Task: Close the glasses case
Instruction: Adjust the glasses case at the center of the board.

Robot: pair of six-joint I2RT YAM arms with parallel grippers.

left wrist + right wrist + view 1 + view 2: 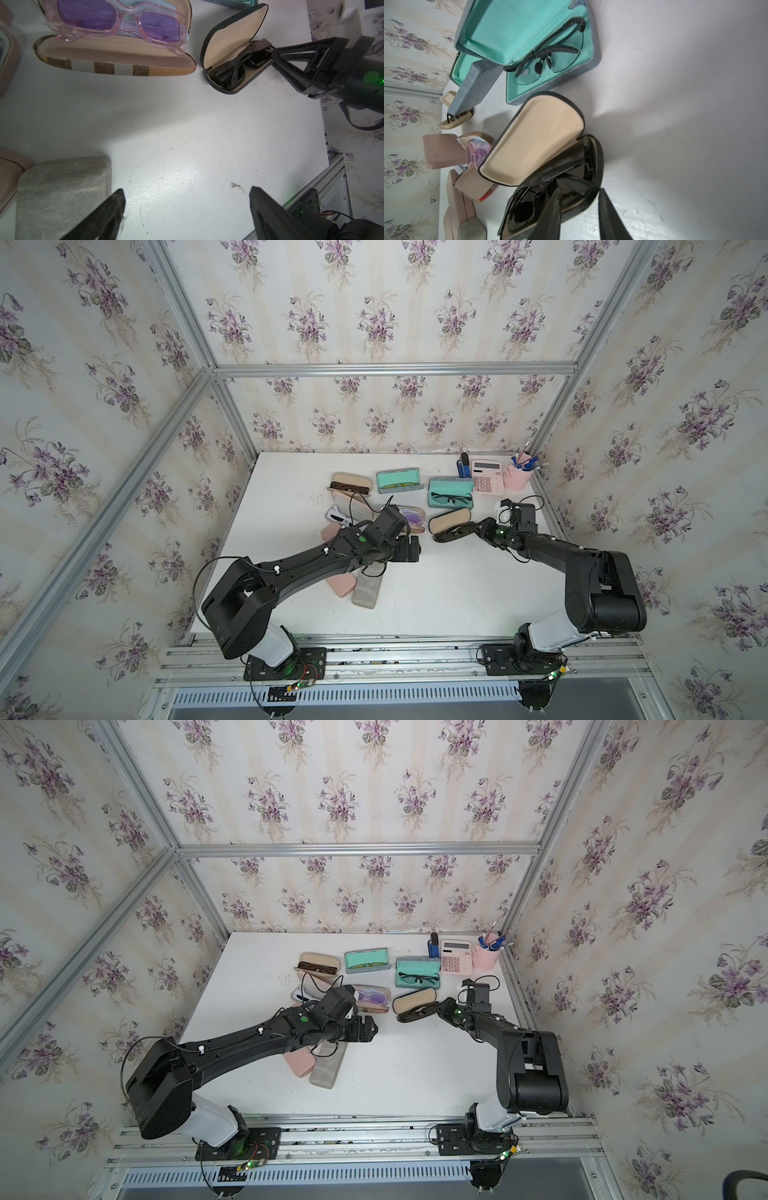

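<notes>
The black case [450,521] lies wide open on the white counter [449,593], right of centre. Its cream-lined lid is tipped back toward the far wall, and dark sunglasses [527,212] lie in the lower half. Just behind it sits an open teal case [550,62] with dark-framed glasses inside. To its left is an open plaid case [116,62] holding pink-framed purple glasses. The right pincer [578,191] is low to the counter with its tips at the black case's right end. One finger [554,207] reaches in over the sunglasses and the other stands outside the shell, so the jaws straddle the lower half's rim. They are part spread with a gap between them, and I can't see them clamped on anything. The left pincer [187,191] hangs over bare counter near the middle, jaws spread wide, well apart from the black case, with a closed grey case [62,193] just beside one finger. In the back right corner stand a pink calculator [487,479] and a pink cup [517,481] of pens.
</notes>
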